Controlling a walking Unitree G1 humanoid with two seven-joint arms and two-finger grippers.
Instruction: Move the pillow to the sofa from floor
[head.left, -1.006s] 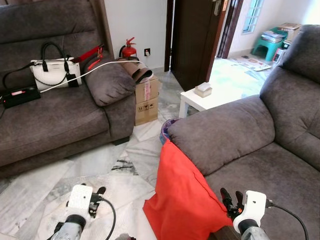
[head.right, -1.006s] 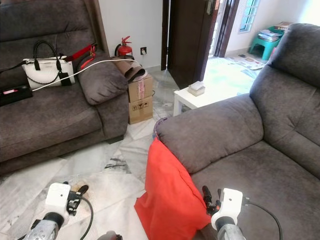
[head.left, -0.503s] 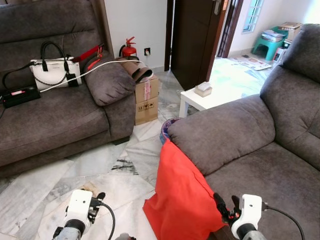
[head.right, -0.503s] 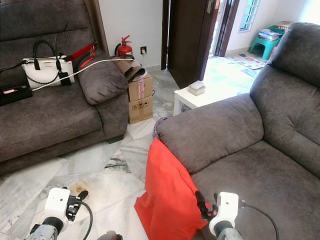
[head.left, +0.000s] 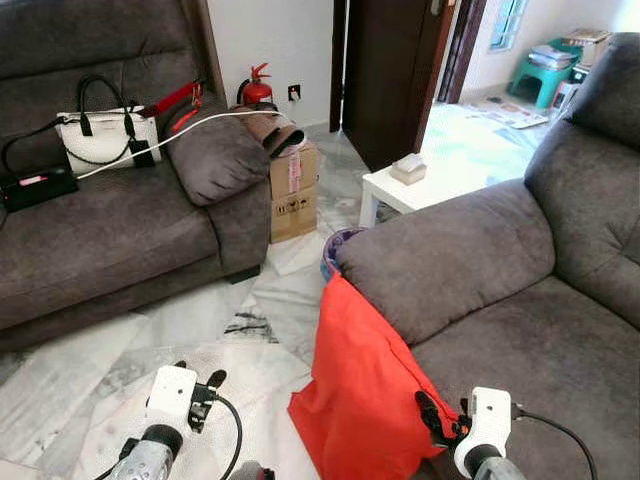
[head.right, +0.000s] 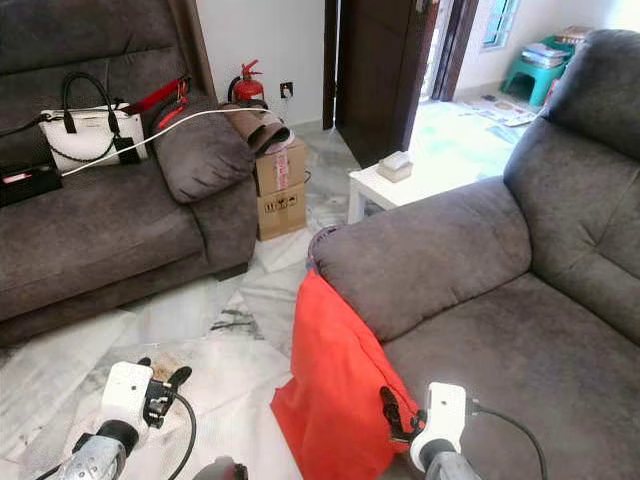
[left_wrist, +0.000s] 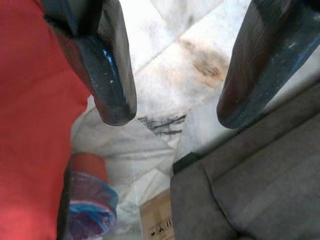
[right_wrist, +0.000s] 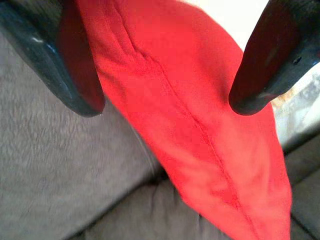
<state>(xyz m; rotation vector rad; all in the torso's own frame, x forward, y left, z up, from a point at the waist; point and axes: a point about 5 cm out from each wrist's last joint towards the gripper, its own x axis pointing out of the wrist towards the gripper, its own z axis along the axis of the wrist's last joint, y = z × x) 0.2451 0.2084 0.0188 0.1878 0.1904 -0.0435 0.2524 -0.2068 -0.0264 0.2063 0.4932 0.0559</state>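
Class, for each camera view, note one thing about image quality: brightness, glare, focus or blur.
Left eye view: sharp, with the sunlit doorway floor washed out. Left wrist view: near fingers soft, floor behind clearer. Right wrist view: red pillow slightly blurred, fingers dark.

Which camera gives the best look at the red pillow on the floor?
The left eye view: most of the red pillow shows, standing on the floor against the sofa arm. The right eye view shows the same. The right wrist view shows its seam close up between the open right gripper; the left wrist view catches one edge.
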